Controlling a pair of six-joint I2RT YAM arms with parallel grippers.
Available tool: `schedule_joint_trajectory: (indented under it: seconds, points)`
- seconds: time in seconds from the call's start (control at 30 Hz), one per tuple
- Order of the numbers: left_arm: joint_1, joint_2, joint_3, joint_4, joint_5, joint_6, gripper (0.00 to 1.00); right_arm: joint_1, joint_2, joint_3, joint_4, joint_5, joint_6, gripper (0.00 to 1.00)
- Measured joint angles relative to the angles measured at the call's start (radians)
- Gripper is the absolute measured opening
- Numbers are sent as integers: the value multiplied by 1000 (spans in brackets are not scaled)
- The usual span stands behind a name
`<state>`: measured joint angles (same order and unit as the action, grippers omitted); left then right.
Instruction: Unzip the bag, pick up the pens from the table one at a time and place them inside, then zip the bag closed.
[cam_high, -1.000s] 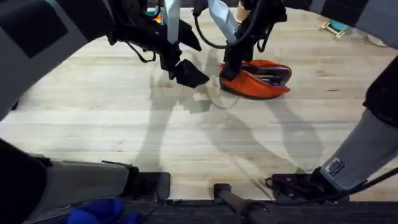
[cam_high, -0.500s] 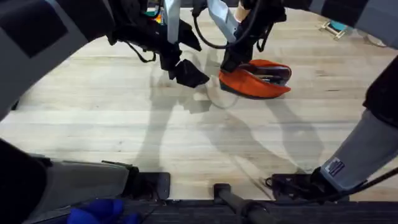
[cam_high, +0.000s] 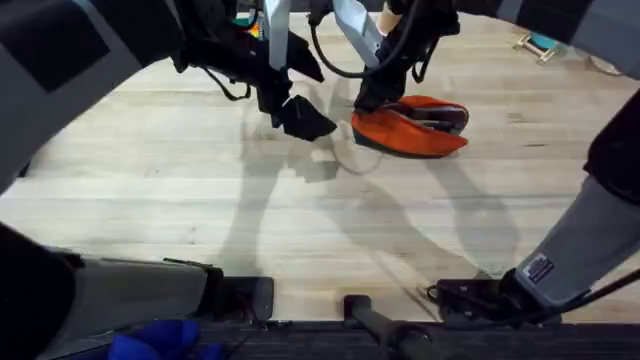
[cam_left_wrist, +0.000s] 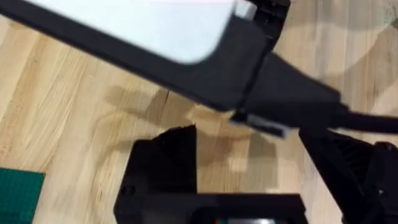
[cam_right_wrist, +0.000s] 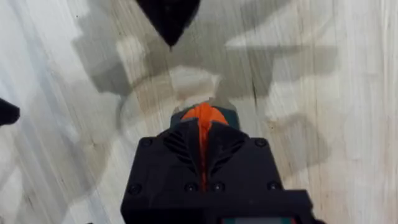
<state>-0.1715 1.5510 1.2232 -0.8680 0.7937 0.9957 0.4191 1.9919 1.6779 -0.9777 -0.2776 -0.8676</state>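
The orange pencil pouch (cam_high: 412, 128) lies on the wooden tabletop (cam_high: 330, 220) toward the far side, right of centre in the overhead view. Its opening faces up and gapes along the top; dark lining shows inside, along with slim dark shapes that may be pens, though they are too small to identify with confidence.

The right gripper (cam_high: 368, 108) is at the pouch's left end. In the right wrist view, the right gripper (cam_right_wrist: 200, 124) has its black fingers pressed together on a narrow strip of orange fabric (cam_right_wrist: 201, 121), so the claw is clamped on the pouch's end. The pouch body lies beneath the gripper housing in that view and is mostly hidden; only the orange tip and a sliver of dark green-grey edge show beyond the fingers.

The left gripper (cam_high: 303, 118) hangs over bare wood just left of the pouch, near but apart from it. From overhead it reads as a dark wedge; the finger gap is not resolvable. In the left wrist view, two black fingers are visible, spread wide apart, at the frame's lower edge, and the right arm's white-and-black link (cam_left_wrist: 186, 37) crosses in front, blocking most of the scene. The left claw is open.

The upper links of both arms are cut off by the overhead view's top edge.
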Motion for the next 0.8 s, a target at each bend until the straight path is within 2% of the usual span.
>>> schedule_joint_trajectory:
  seconds: [0.8]
  points:
    - [0, 0, 0, 0, 0, 0, 995, 0, 0, 33, 12, 5, 61, 32]
